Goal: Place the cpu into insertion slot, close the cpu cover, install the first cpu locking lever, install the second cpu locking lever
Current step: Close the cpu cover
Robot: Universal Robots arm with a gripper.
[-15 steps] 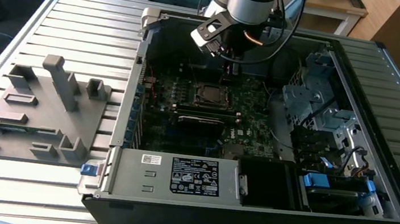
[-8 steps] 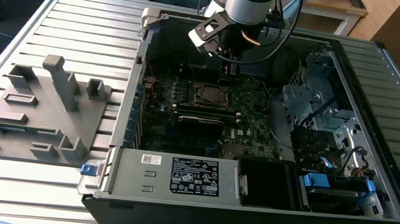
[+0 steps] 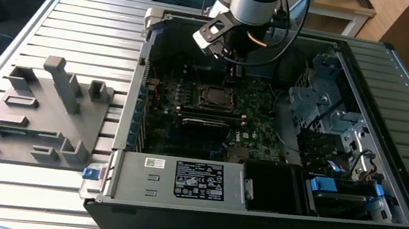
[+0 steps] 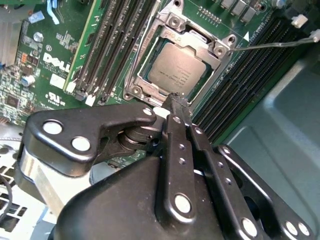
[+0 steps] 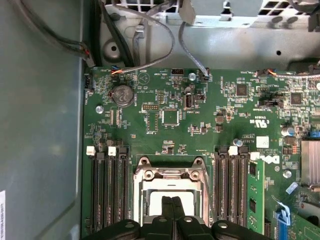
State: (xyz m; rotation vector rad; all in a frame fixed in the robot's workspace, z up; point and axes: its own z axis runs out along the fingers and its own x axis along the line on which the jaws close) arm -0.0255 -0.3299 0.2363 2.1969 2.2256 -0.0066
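The cpu, a dull silver square, lies in the insertion slot on the green motherboard. The cpu cover lies flat around it, its window showing the chip's top. A thin metal lever sticks out sideways from one corner of the socket. My gripper hovers just above the socket's edge, shut with nothing between its fingers. In the first wrist view the gripper hangs over the cpu cover. In the exterior view the gripper is inside the open case, behind the socket.
Black memory slots flank the socket, with a green memory stick on one side. Cables run along the case wall. A drive cage stands at the exterior view's right, a grey fixture plate on the table at its left.
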